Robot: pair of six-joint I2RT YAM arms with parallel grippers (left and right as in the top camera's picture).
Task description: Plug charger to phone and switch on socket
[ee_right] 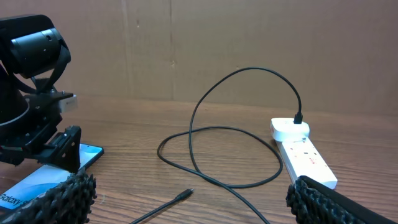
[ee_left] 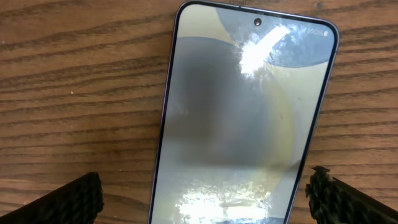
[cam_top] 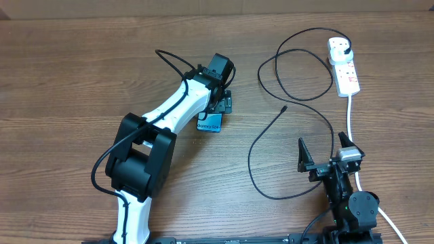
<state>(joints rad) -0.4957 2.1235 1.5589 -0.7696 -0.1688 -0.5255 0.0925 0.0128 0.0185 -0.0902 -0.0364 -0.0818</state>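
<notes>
The phone (cam_top: 210, 123) lies flat on the wooden table, mostly hidden under my left gripper (cam_top: 220, 103) in the overhead view. In the left wrist view the phone (ee_left: 242, 118) fills the frame with a glare on its screen, and my left gripper (ee_left: 208, 196) is open with a finger on each side of it, not touching. The black charger cable (cam_top: 271, 146) loops across the table, its small connector (cam_top: 283, 108) free and its plug (cam_top: 347, 49) in the white socket (cam_top: 344, 66). My right gripper (cam_top: 327, 154) is open and empty, near the front edge.
The socket's thick white cord (cam_top: 352, 129) runs toward the front edge past my right arm. In the right wrist view the connector (ee_right: 186, 193) lies between my open fingers (ee_right: 193, 202), with the socket (ee_right: 301, 152) at right and the phone (ee_right: 46, 177) at left.
</notes>
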